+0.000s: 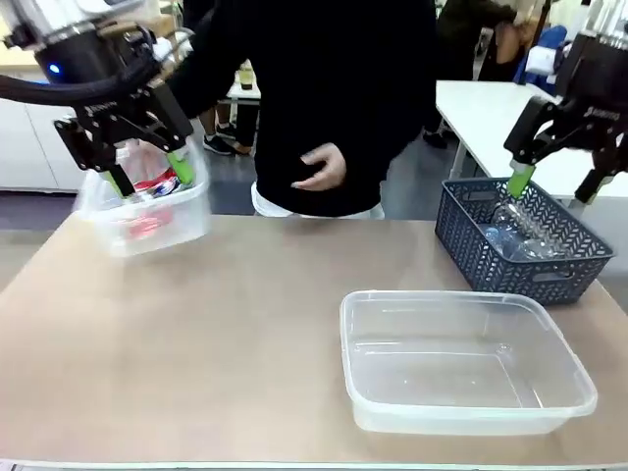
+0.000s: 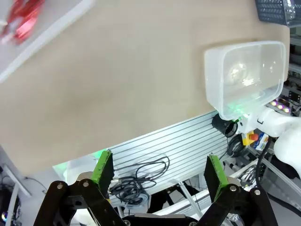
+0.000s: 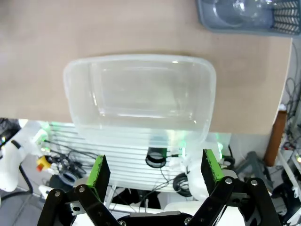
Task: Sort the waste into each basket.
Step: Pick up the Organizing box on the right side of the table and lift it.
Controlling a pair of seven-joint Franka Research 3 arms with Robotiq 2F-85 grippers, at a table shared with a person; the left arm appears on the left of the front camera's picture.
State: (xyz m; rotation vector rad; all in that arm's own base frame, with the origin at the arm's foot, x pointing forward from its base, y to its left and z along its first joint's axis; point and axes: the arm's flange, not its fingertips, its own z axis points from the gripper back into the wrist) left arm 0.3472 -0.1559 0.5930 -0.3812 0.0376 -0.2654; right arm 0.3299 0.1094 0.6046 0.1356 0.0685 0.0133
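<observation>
A clear tub [image 1: 147,221] at the table's far left looks blurred and holds crumpled red wrappers [image 1: 155,186]. In the left wrist view the tub [image 2: 47,35] and a red wrapper [image 2: 21,19] sit in the top left corner. My left gripper [image 1: 152,175] hangs open above and in front of that tub, with nothing between its fingers. A second clear tub [image 1: 461,368], also seen as the empty tub [image 2: 244,75] and tub [image 3: 141,94], stands empty at front right. My right gripper [image 1: 554,184] is open and empty high in front of the empty tub, away from the clear bottles [image 1: 520,231].
The bottles lie in a dark grey lattice basket [image 1: 535,270] at the far right, also seen as the basket [image 3: 282,21]. A person in black stands across the table, one hand [image 1: 319,169] at waist height, an arm reaching toward the left tub.
</observation>
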